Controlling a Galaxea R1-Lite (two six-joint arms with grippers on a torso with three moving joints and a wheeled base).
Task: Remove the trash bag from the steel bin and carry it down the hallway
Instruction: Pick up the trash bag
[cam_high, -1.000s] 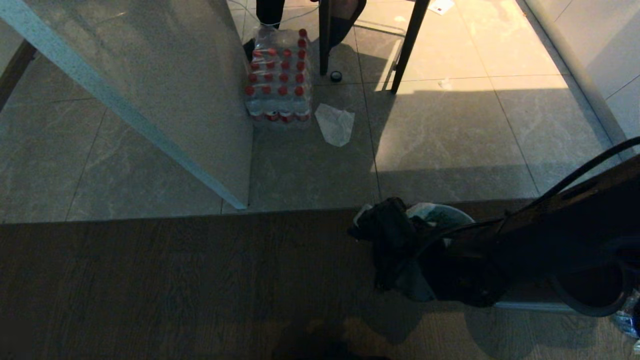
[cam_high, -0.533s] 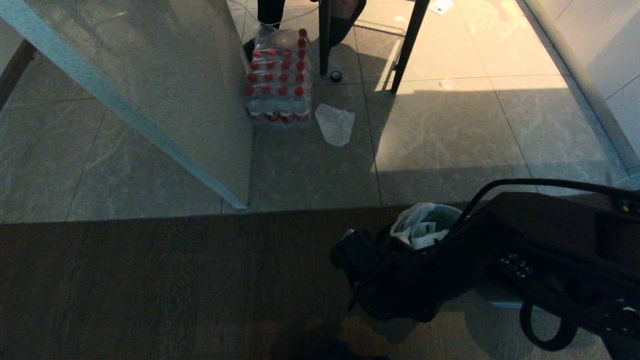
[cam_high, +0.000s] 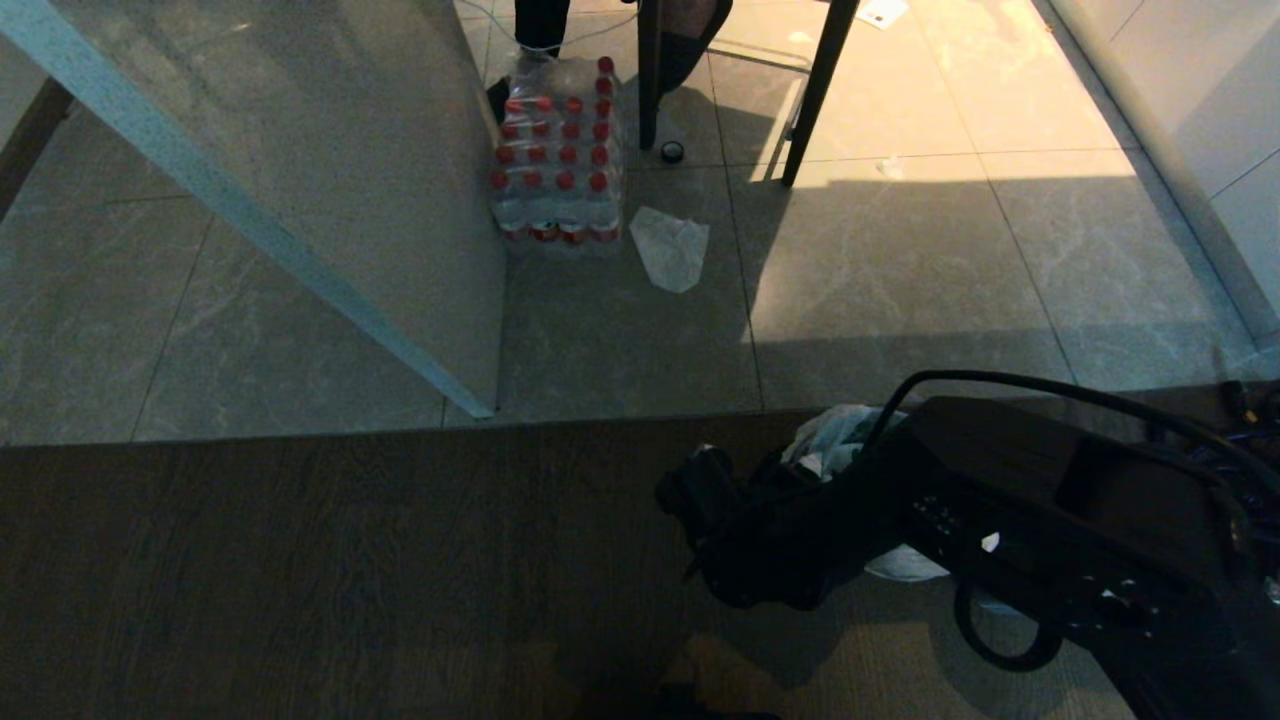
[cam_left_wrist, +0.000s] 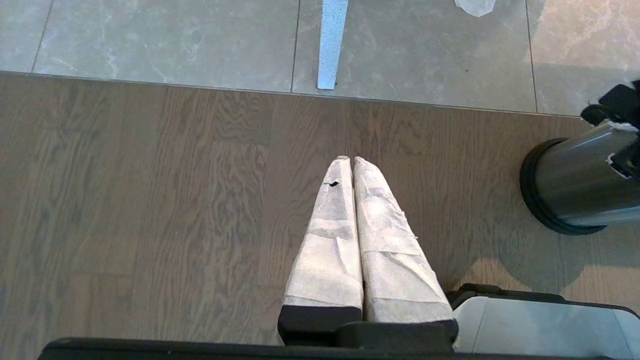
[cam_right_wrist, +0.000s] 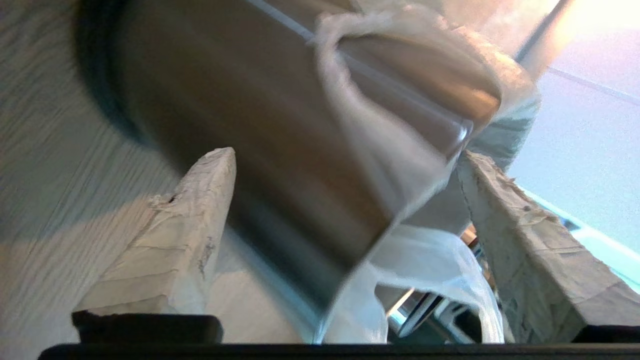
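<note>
An office-like indoor space: grey marbled floor tiles meet a wood-look floor strip, with a shrink-wrapped pack of red-capped bottles beside dark furniture legs (someone's feet show there too).

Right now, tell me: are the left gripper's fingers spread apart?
No. In the left wrist view the left gripper has its two wrapped fingers pressed together over the wooden floor.

Left end effector fingers pressed together above wood floor, steel bin nearby.
</note>
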